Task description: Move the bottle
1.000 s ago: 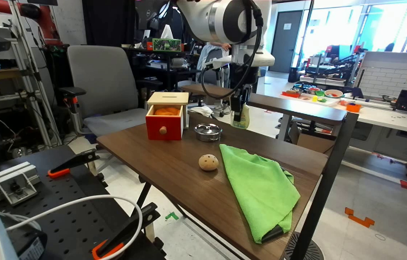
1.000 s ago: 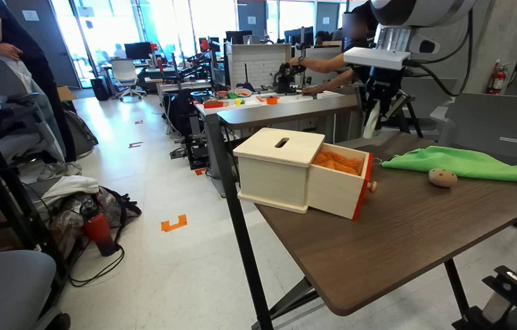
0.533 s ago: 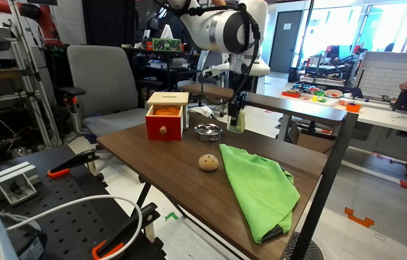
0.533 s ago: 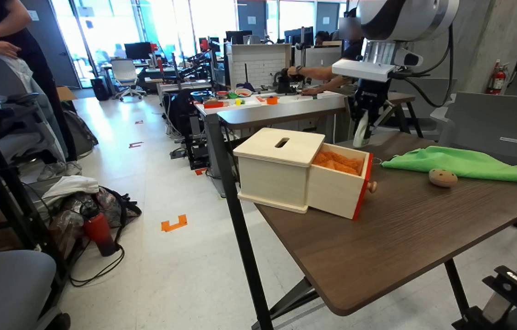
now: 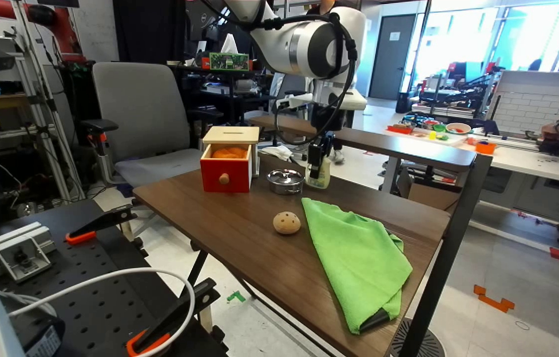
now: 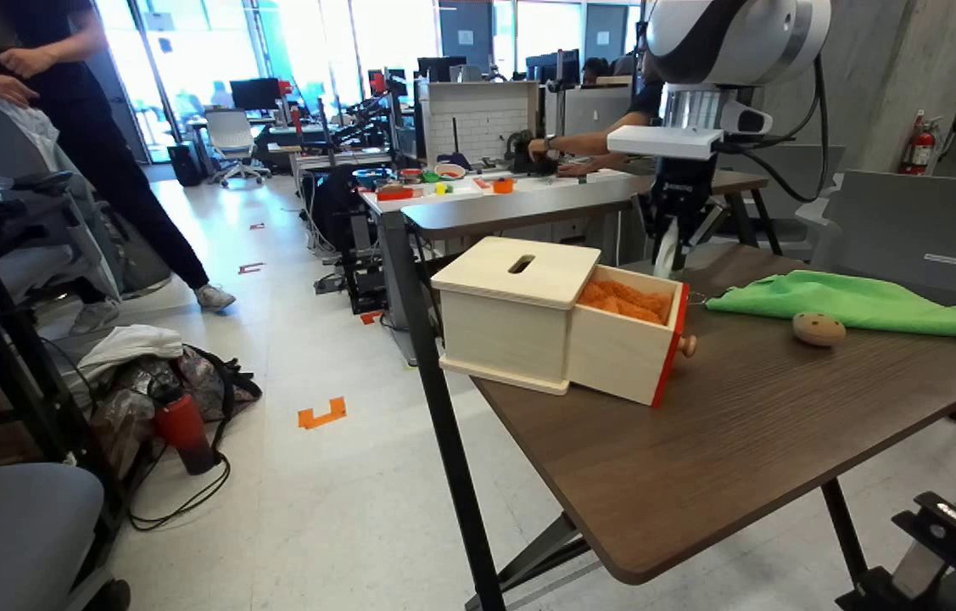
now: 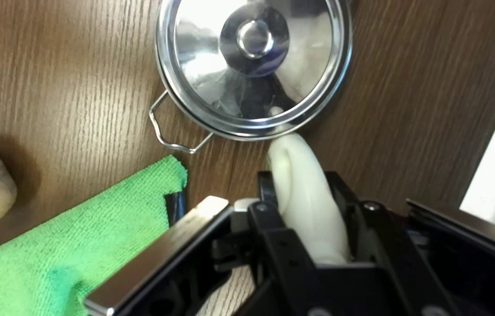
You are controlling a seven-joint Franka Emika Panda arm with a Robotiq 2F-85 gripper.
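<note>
The pale cream-yellow bottle is between the fingers of my gripper, close behind the lidded steel pot. My gripper is shut on it. In an exterior view the bottle shows as a narrow whitish shape at the fingers, behind the wooden box's drawer, which hides its base. In the wrist view the bottle lies between both black fingers, its far end beside the pot's rim. Its base is at or just above the brown table; I cannot tell if it touches.
The steel pot with a wire handle stands beside the bottle. A wooden box with a red-fronted open drawer holds orange cloth. A tan ball with holes and a green cloth lie on the table.
My gripper has lowered and shifted toward the pot with the bottle held in it. The pot, box, ball and cloth have not moved. A person in the background has stepped.
</note>
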